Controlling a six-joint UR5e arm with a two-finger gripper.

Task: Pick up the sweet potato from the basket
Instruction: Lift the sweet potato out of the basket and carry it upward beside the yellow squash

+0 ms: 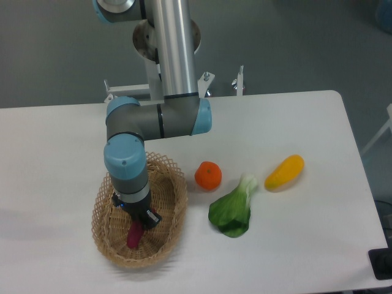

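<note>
The magenta sweet potato [133,236] lies inside the tan wicker basket [179,205] at the front left of the table. It points almost straight toward the camera, and its upper end is tucked under the tool. My gripper [137,223] reaches straight down into the basket. Its dark fingers are closed around the top end of the sweet potato, and the wrist hides the contact itself.
To the right of the basket sit an orange [208,175], a green leafy bok choy [233,212] and a yellow-orange oblong vegetable [284,172]. The arm's base mount [148,35] stands at the table's back edge.
</note>
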